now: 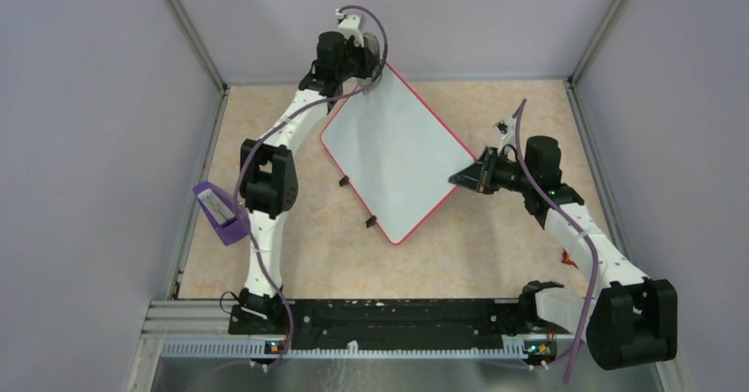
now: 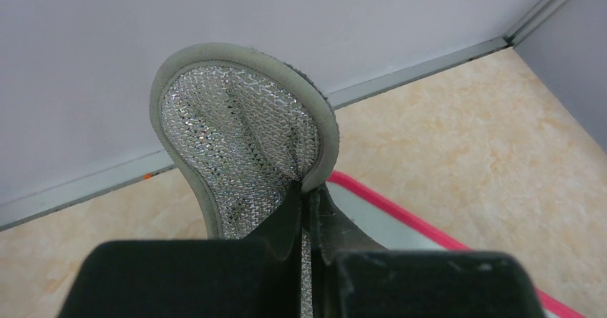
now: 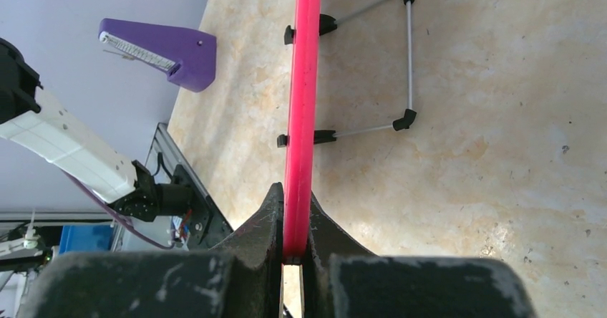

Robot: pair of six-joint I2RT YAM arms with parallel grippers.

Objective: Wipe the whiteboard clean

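- Pale lilac walls (image 1: 88, 145) box in a beige, marbled surface (image 1: 495, 260). The two arms are bolted along its near edge.
- The whiteboard (image 1: 393, 158) sits mid-surface, turned like a diamond with one corner toward the far wall. Its face looks blank from above, so I judge the wiping to be done or nearly so.
- The right arm (image 1: 583, 233) reaches in from the near right so that the right gripper (image 3: 297, 221) can pinch the board's red rim at its right corner. The jaws are closed narrow on the rim, one either side. This looks like a bracing hold, to stop the board sliding or rocking under wiping pressure.
- The left arm (image 1: 274, 158) stretches to the far corner of the board. The left gripper (image 2: 306, 202) is clamped tight on the lower edge of a grey mesh wiping pad (image 2: 240, 128).
- The pad stands up beyond the fingertips, over the board's far corner by the back wall. I cannot tell whether it touches the board. Being held by its edge leaves the broad mesh face free to wipe.
- A purple wedge-shaped block (image 1: 221, 214) lies at the left edge of the surface, well apart from the board and outside either arm's work.
- A thin wire stand (image 3: 409, 60) folds out from the board's underside, and two black feet (image 1: 344, 181) show on the near-left edge. The stand seems to prop the board at a slant, which may be why a steadying grip is wanted.
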